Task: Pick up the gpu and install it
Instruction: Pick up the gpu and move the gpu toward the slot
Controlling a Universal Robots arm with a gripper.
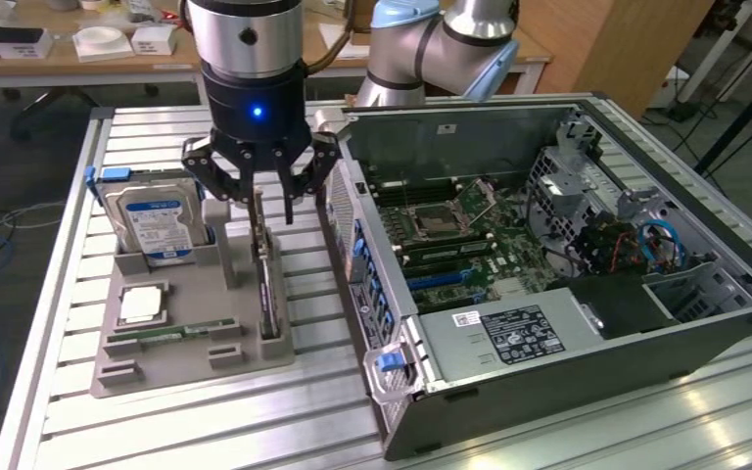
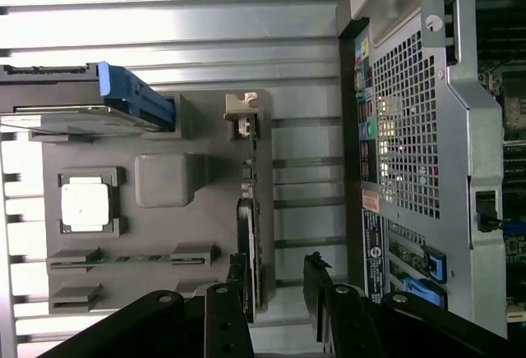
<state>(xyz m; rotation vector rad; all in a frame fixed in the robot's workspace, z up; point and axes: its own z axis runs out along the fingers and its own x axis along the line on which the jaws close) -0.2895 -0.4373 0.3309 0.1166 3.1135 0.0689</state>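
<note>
Slatted metal table (image 1: 219, 431) carries a gray tray (image 1: 154, 370) on the exterior view's left and an open computer case (image 1: 520, 411) on the exterior view's right. Hard drive (image 1: 154, 220) with blue-white label stands upright in the tray's back corner on the exterior view's left; blue bracket on its end shows in the wrist view (image 2: 136, 95). Processor chip (image 1: 141, 304) lies flat in a pocket near that same edge, green memory stick (image 1: 167, 334) in a slot along the tray's front edge. The gpu (image 1: 266, 284) stands on edge in a slot along the tray's edge nearest the case, dark face, not lifted, seen edge-on from the wrist (image 2: 251, 210). Gripper (image 1: 262, 211) hangs right above it, jaws part open, one finger on each side of the card's top edge, nothing gripped; card sits close to one finger (image 2: 238, 292), contact unclear. Case lid off, motherboard (image 1: 454, 225) exposed inside.
</note>
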